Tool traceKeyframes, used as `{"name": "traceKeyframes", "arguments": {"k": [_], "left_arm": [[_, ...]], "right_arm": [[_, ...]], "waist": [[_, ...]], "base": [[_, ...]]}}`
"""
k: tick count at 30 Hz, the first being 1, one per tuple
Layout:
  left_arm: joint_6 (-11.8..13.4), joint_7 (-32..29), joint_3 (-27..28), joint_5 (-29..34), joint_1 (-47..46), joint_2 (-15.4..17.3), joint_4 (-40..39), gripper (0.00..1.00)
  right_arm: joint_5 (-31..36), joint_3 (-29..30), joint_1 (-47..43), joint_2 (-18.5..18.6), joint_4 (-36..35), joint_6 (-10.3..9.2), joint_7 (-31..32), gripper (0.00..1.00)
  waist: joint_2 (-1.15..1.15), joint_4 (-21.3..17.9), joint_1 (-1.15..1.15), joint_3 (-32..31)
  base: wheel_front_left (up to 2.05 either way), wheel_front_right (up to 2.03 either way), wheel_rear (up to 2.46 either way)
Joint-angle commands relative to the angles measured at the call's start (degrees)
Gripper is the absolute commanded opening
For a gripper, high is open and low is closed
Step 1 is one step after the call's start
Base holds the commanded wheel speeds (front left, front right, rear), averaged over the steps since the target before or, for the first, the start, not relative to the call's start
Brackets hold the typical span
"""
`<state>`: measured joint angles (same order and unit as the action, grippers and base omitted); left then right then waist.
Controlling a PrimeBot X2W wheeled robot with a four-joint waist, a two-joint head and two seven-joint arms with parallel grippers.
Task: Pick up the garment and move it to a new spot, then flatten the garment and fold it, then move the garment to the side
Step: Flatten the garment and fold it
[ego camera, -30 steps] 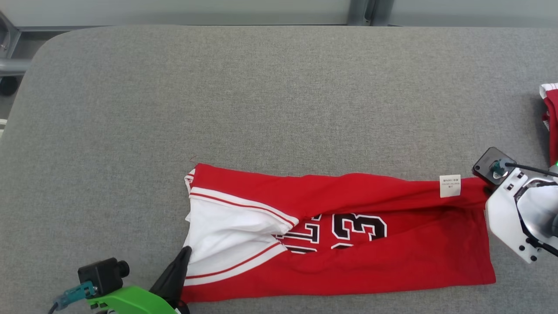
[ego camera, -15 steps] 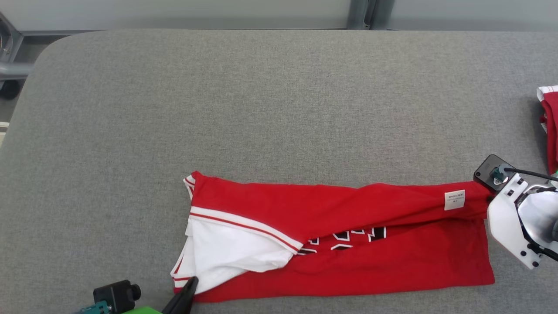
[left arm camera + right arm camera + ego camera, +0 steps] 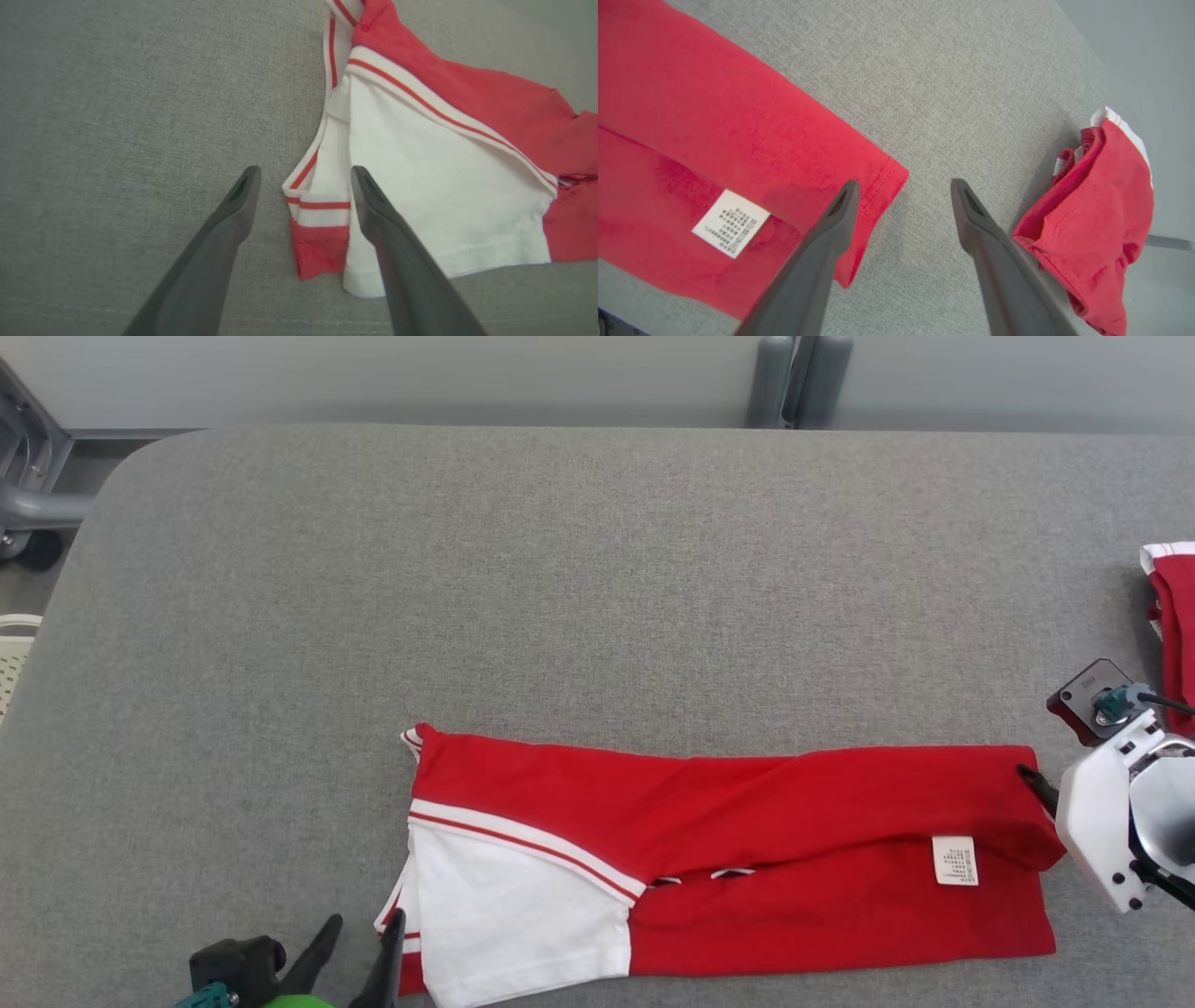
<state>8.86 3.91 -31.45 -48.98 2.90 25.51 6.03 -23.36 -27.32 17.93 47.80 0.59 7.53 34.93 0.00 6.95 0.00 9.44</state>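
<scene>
Both spread wide, gripping nothing: left pincer straddles the jersey's white sleeve corner, right pincer hovers at its red hem corner on the grey surface.

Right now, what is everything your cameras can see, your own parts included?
jersey: one, red with white panel and striped trim, folded lengthwise near the table's front edge
care label: one, white, on the jersey's right end
second garment: one, red with white trim, bunched at the table's right edge
table: one, grey fabric, under everything
metal frame: one, grey, beyond the table's far-left corner
left jaws: one pair, dark fingers, open, flanking the jersey's striped corner
right jaws: one pair, dark fingers, open, at the jersey's hemmed corner
</scene>
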Motion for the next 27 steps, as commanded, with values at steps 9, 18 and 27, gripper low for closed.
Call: {"name": "traceKeyframes", "arguments": {"k": [9, 18, 27], "left_arm": [[5.8, 10.4, 3.9, 10.3, -4.2, 0.4, 0.3, 1.00], [5.9, 11.3, 12.8, 19.7, -4.3, -4.4, -6.1, 1.00], [0.5, 11.3, 18.9, 23.6, -4.6, -9.0, -5.3, 1.00]], "right_arm": [[6.5, 18.6, -12.2, -14.1, -4.1, -0.09, -10.0, 1.00], [10.7, 29.2, -19.0, -32.1, -3.6, -0.08, -27.0, 1.00], [13.2, 31.9, -18.0, -38.5, 2.4, -0.09, -39.9, 1.00]], "waist": [[0.00, 0.2, 0.00, -2.1], [0.00, 0.0, 0.00, -4.0], [0.00, -0.2, 0.00, -6.2]], "base": [[0.00, 0.00, 0.00], [0.00, 0.00, 0.00], [0.00, 0.00, 0.00]]}}
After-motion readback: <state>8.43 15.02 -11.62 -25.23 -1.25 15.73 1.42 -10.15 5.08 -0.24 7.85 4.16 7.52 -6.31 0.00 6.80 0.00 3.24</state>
